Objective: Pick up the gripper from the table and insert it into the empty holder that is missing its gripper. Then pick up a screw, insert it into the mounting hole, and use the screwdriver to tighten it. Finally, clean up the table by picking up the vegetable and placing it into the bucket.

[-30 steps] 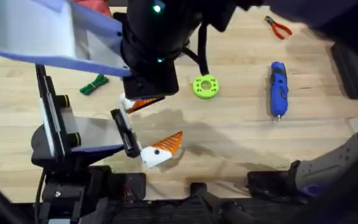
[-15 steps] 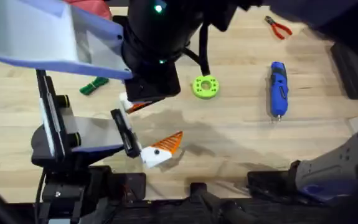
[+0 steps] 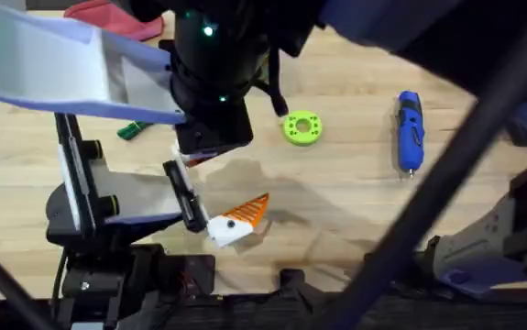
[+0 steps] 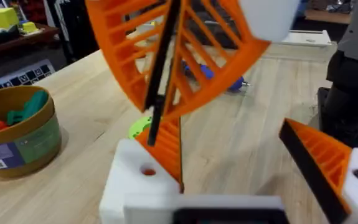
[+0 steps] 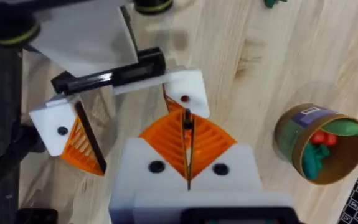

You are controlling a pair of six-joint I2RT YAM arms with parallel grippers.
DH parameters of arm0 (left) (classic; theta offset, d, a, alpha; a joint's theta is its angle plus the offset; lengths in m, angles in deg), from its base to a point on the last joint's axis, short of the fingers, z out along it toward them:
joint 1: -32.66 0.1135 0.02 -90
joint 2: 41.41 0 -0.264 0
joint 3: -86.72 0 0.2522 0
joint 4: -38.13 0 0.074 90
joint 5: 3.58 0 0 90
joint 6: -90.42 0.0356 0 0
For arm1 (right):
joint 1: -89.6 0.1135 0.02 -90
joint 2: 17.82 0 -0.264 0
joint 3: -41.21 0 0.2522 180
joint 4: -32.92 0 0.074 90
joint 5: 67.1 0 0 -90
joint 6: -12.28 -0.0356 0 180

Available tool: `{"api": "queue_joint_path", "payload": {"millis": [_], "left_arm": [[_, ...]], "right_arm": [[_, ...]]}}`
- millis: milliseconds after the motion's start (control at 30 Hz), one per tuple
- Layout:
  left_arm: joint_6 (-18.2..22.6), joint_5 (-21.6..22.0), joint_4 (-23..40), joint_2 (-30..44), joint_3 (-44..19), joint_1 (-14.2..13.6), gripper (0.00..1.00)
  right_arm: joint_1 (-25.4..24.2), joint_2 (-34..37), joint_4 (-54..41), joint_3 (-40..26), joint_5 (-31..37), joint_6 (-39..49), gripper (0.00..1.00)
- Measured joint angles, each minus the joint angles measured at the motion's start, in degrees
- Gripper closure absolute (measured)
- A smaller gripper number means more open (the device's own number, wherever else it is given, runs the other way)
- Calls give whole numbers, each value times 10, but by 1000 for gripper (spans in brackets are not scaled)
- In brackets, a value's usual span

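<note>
Screw is pinched in the right gripper (image 5: 187, 163) at the white holder (image 5: 188, 93); left gripper (image 4: 247, 180) gapes wide.

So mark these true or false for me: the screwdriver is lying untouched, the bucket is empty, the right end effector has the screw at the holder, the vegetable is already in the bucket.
1. The screwdriver lies on the table, with no end effector touching it. True.
2. The bucket is empty. False: red and green toys sit inside it.
3. The right end effector is shut on the screw, holding it at the holder. True.
4. The vegetable is already in the bucket. False: it lies on the table, partly hidden under the arm.
</note>
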Motion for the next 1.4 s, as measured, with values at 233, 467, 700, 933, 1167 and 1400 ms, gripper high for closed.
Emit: {"api": "queue_joint_path", "payload": {"millis": [233,467,700,933,1167,1400], "left_arm": [[0,0,0,0,0,0,15],[0,0,0,0,0,0,15],[0,0,0,0,0,0,15],[0,0,0,0,0,0,15],[0,0,0,0,0,0,16],[0,0,0,0,0,0,15]], "right_arm": [[0,0,2,0,0,0,997],[7,1,3,0,0,0,997],[9,12,3,0,-2,0,997],[9,14,3,0,-2,0,997],[9,14,1,0,-2,0,997],[9,14,2,0,-2,0,997]]}}
